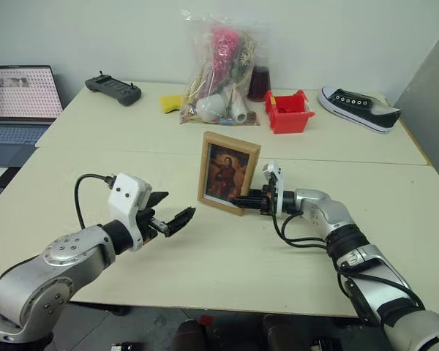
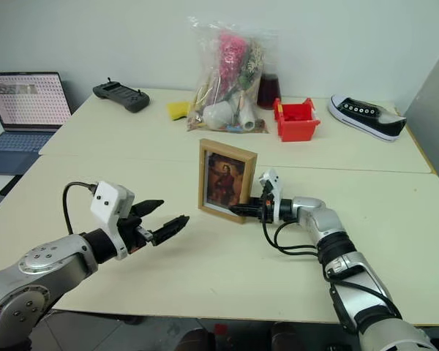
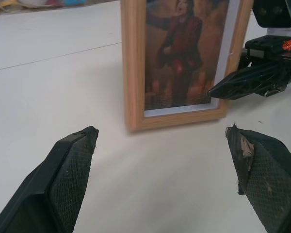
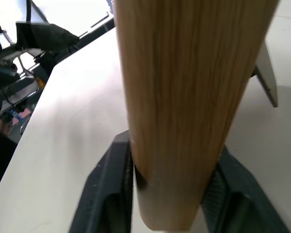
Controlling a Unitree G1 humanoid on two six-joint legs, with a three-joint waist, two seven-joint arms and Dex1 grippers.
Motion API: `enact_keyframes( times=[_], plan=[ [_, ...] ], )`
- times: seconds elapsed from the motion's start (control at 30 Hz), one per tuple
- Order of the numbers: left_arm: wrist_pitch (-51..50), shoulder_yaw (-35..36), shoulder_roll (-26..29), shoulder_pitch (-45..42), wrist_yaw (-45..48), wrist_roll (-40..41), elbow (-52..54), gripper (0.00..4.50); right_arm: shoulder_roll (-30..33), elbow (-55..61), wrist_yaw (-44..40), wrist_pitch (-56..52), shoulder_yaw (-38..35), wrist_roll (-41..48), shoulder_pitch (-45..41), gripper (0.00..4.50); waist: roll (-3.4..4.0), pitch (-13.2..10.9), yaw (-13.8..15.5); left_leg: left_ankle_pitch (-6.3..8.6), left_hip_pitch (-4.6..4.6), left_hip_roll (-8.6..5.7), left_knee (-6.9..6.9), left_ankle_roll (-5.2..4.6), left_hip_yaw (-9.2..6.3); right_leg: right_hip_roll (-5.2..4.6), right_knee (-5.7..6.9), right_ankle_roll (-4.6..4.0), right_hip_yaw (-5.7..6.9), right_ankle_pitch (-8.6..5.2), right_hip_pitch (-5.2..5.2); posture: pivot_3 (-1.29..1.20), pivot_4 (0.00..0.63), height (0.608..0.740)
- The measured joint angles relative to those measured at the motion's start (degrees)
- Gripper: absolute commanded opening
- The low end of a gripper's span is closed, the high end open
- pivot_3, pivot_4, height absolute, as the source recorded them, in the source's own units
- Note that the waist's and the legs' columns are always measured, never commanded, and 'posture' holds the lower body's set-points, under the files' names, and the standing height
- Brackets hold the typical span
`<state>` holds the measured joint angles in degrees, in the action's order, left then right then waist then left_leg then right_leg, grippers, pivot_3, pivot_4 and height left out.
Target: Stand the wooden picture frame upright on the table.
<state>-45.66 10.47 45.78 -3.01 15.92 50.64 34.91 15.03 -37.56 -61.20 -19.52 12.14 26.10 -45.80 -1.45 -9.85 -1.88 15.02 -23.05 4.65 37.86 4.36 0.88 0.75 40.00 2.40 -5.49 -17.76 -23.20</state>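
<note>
Nearest, the left gripper hangs over the desk with its jaws spread wide and empty, just short of the picture frame. The frame stands upright mid-desk, portrait facing the robot. The right gripper has its jaws on either side of the frame's lower right edge, seemingly clamped on it. The frame looks light, stiff and easily tipped, with smooth wood that could slip. That low edge is the place to hold, letting go gently. Behind lie a red bin and a shoe.
</note>
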Motion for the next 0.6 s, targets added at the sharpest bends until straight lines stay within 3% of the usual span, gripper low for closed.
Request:
enact_keyframes(
  times=[0.17,0.27,0.43,0.6],
  plan=[
    [0.0,-0.5,-0.9,-2.5,2.4,-2.3,-2.2,4.5,0.9,2.9,0.7,-0.6,-2.1,-1.0,1.2,3.88,0.0,0.0,0.0,0.0,0.0,0.0,0.0,-0.01,0.02,0.0,-0.01,0.01,-0.02,0.0,0.01,0.0,0.15,0.74],
    [0.0,-1.5,-1.0,-5.0,5.1,-3.7,-5.4,4.5,4.4,10.0,1.7,-1.6,-3.0,-2.2,6.5,4.44,-0.01,0.0,0.4,0.01,-0.07,-0.03,0.0,-0.01,-0.05,-0.03,-0.05,0.01,0.07,0.0,0.01,0.0,0.15,0.74],
    [-0.2,-0.9,1.8,-9.0,10.7,-5.1,-11.9,4.5,14.3,27.8,5.3,-5.3,-6.8,-3.3,18.8,4.44,0.0,0.0,0.2,0.01,-0.13,-0.04,0.01,-0.01,-0.07,-0.01,-0.02,0.02,0.06,-0.01,-0.06,0.0,0.15,0.74],
    [1.1,-1.1,5.1,-13.6,17.8,-8.9,-20.0,4.5,20.7,46.4,8.8,-13.1,-13.0,0.3,23.4,4.44,0.03,0.0,-0.8,0.01,0.0,0.04,-0.05,-0.02,-0.05,0.13,0.02,0.02,-0.01,-0.01,-0.02,0.0,0.15,0.74]
  ],
)
